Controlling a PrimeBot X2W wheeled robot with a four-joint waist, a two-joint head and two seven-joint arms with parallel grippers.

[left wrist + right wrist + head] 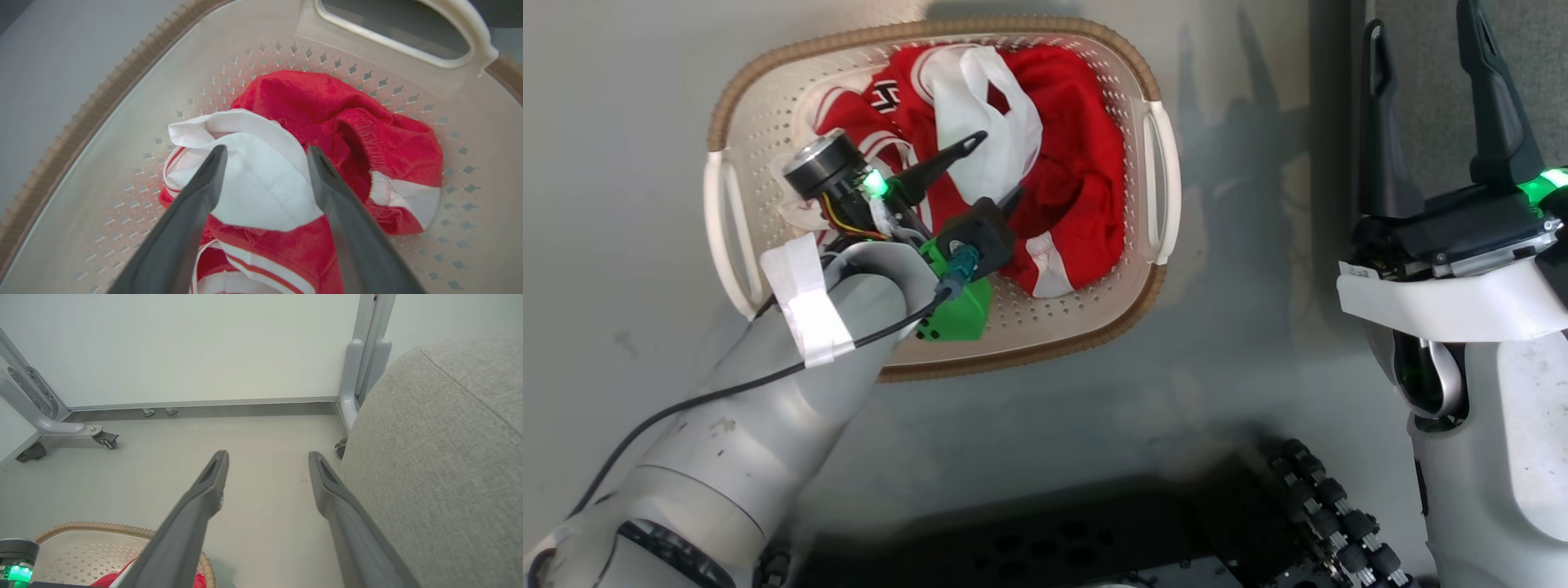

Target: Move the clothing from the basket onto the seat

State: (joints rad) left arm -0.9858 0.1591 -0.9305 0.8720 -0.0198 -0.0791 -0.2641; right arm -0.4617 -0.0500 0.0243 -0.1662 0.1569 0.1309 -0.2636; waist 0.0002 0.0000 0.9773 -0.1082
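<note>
Clothing point(1062, 171) lay heaped in the cream laundry basket point(931, 37) on the grey floor point(261, 428), red fabric with white stripes and a white lining turned up on top. From my station I saw my left gripper point(266, 152) reaching down into the basket, its fingers spread wide on either side of that white fold and closed on nothing. I could not tell whether the tips touched the cloth. My right gripper point(267, 455) was spread wide too and empty, hanging above the floor just beside the grey upholstered seat point(441, 457), near the basket
</note>
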